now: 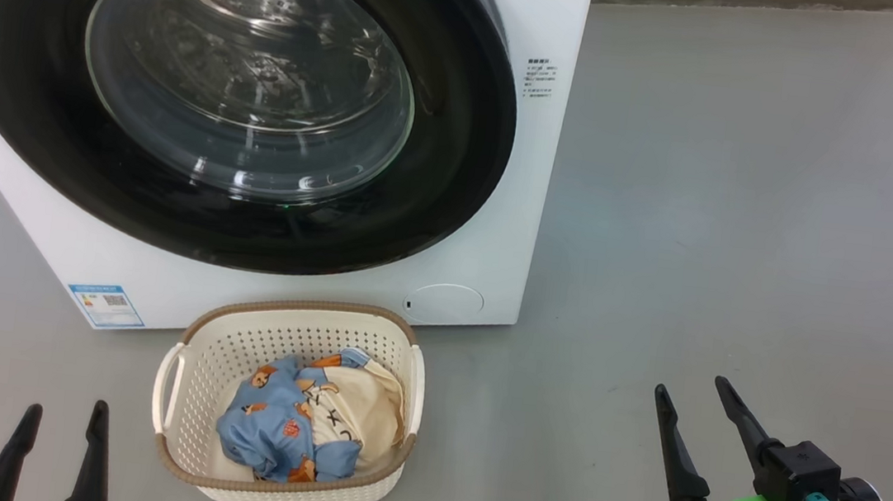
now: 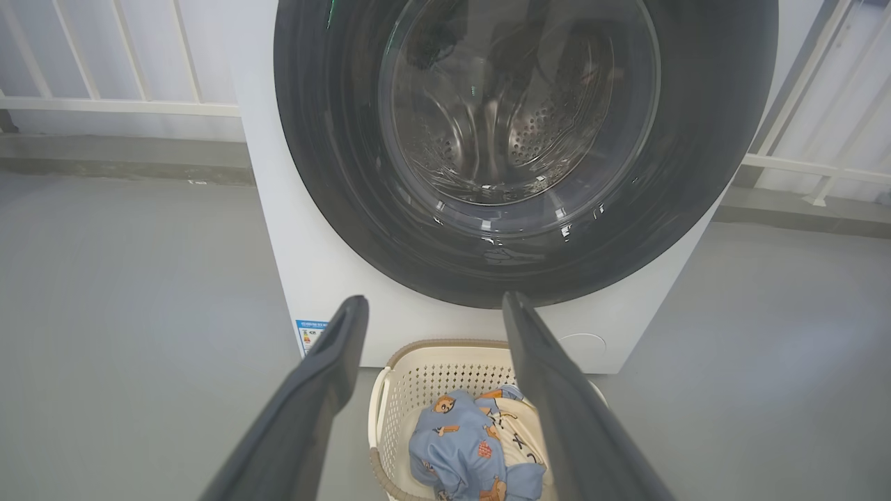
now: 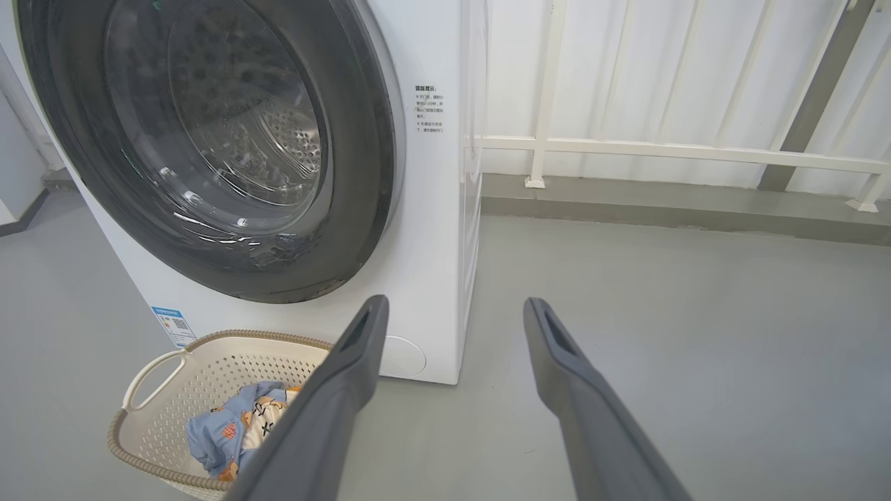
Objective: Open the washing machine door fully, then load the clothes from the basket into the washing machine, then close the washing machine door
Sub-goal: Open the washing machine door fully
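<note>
Door-opening is in hand: the washing machine door (image 1: 230, 95) seems shut, handle hard to spot. Left gripper (image 1: 65, 407) and right gripper (image 1: 691, 386) hang spread, empty (clothes (image 1: 295, 425) lie in the basket (image 1: 300, 304) just below it); next, catch the door's rim

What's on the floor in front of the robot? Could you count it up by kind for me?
Washing machine: 1
Basket: 1
Garments: 2 (blue bear-print garment, cream garment), both in the basket
Total: 4
</note>
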You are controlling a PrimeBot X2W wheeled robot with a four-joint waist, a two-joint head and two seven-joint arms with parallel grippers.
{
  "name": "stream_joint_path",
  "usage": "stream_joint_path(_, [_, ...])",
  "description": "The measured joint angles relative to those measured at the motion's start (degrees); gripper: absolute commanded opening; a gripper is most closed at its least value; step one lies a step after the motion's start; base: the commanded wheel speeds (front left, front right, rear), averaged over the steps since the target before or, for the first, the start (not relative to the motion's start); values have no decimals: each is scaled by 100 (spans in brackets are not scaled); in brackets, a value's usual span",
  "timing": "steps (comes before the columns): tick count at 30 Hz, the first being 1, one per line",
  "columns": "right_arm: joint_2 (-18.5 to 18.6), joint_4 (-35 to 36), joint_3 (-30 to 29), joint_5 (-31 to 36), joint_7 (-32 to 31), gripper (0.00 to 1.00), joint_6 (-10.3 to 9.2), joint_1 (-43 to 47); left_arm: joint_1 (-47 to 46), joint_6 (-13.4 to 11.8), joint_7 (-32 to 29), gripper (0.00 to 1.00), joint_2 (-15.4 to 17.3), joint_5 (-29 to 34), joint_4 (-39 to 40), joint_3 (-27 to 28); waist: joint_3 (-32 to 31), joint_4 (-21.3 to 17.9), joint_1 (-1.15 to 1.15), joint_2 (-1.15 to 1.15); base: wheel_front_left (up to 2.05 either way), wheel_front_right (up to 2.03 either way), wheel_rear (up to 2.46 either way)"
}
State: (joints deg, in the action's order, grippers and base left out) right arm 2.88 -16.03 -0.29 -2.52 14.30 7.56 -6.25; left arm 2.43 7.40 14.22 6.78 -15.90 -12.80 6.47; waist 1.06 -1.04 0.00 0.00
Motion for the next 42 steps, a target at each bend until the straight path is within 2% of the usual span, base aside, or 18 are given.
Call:
stream_joint_path(9, [0, 1, 16, -8, 0, 100, -1, 0, -1, 0, 0, 100, 0, -14, -26, -7, -26, 13, 0, 0, 0, 0, 0])
stream_joint_path(10, [0, 1, 21, -9, 0, 94, -1, 0, -1, 0, 0, 100, 0, -15, -29, -9, -28, 15, 0, 0, 0, 0, 0])
stream_joint_path(11, [0, 2, 22, -11, 0, 83, -1, 0, -1, 0, 0, 100, 0, -15, -34, -12, -29, 16, 0, 0, 0, 0, 0])
stream_joint_path(12, [0, 2, 23, -16, 0, 64, -1, 0, -1, 0, 0, 100, 0, -15, -38, -14, -31, 18, 0, 0, 0, 0, 0])
stream_joint_path(14, [0, 2, 24, -16, 0, 36, -1, 0, -1, 0, 0, 100, 1, -16, -45, -18, -31, 21, 0, 0, 0, 0, 0])
stream_joint_path(16, [0, 3, 25, -16, 0, 0, -1, 0, -1, 0, 0, 100, 2, -16, -58, -21, -31, 25, 0, 0, 0, 0, 0])
stream_joint_path(38, [0, 18, 97, -146, 0, 0, -1, 0, -1, 0, 0, 100, 21, -59, -87, -24, -15, 45, 0, 0, 0, 0, 0])
stream_joint_path(42, [-1, 92, 77, -367, 0, 0, -1, 0, -1, 0, 0, 100, 46, -76, -90, -25, -3, 47, 0, 0, 0, 0, 0])
